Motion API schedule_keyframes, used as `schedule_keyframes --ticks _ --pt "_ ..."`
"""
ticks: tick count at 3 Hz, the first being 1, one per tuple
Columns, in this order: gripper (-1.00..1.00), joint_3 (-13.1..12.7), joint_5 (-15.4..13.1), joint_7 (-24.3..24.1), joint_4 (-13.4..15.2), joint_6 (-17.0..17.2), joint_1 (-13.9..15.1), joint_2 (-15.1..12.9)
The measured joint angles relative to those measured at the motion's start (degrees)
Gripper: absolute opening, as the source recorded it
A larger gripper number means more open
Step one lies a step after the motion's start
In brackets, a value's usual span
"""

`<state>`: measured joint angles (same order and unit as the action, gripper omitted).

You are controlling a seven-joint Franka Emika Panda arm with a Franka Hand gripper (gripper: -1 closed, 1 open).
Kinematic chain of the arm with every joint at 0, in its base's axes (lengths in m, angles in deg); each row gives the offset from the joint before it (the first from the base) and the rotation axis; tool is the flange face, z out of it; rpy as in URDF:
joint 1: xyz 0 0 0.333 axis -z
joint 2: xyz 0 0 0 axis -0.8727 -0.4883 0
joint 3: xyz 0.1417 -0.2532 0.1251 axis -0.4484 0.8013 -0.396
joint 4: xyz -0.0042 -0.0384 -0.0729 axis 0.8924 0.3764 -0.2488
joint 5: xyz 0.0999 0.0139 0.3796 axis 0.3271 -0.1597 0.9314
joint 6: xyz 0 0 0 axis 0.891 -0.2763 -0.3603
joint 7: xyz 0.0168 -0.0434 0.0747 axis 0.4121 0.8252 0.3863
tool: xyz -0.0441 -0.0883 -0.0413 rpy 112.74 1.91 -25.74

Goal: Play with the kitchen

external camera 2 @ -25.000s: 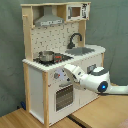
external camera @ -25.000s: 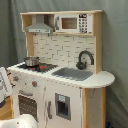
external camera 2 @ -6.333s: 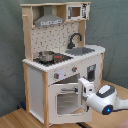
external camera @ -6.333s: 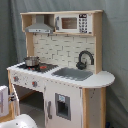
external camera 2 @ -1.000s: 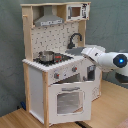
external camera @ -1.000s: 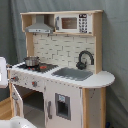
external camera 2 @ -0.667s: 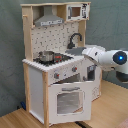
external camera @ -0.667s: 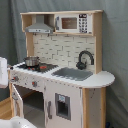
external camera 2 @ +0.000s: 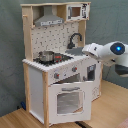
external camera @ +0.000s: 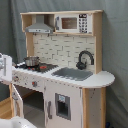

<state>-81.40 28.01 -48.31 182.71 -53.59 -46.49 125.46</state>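
The kitchen (external camera: 65,95) is a tall white and light-wood toy with a grey hood (external camera: 40,27), a black faucet (external camera: 85,59), a grey sink (external camera: 74,74) and a small pot (external camera: 31,61) on the stove. In the second exterior view the kitchen (external camera 2: 37,85) has its windowed oven door (external camera 2: 70,102) tilted ajar. My gripper (external camera 2: 88,49) hovers at counter height out in front of the kitchen, away from the sink. It also shows at the first exterior view's left edge as a white gripper (external camera: 4,67), level with the stove.
A grey curtain (external camera: 116,45) hangs behind the kitchen. The white arm (external camera 2: 114,52) reaches in from the second exterior view's right. Wooden floor (external camera 2: 107,112) lies in front. The oven door (external camera: 17,101) juts out low at the first exterior view's left.
Since 6.3 s ago the arm has risen from beside the oven door to counter height. The door, shut 25 s ago, stands ajar. Over the last second the gripper rose and moved sideways.
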Motion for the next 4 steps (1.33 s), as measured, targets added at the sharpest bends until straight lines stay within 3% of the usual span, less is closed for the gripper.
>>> schedule_keyframes --ticks 1,2,3,4 --pt "1.00 2.63 1.68 4.92 0.03 1.48 0.04 -0.53" --pt "1.00 3.73 4.76 9.85 0.06 2.12 0.09 -2.95" --pt "1.00 2.55 7.41 12.08 0.04 2.00 0.18 -7.54" --pt "1.00 2.17 8.02 13.60 -0.07 1.24 0.77 -13.08"
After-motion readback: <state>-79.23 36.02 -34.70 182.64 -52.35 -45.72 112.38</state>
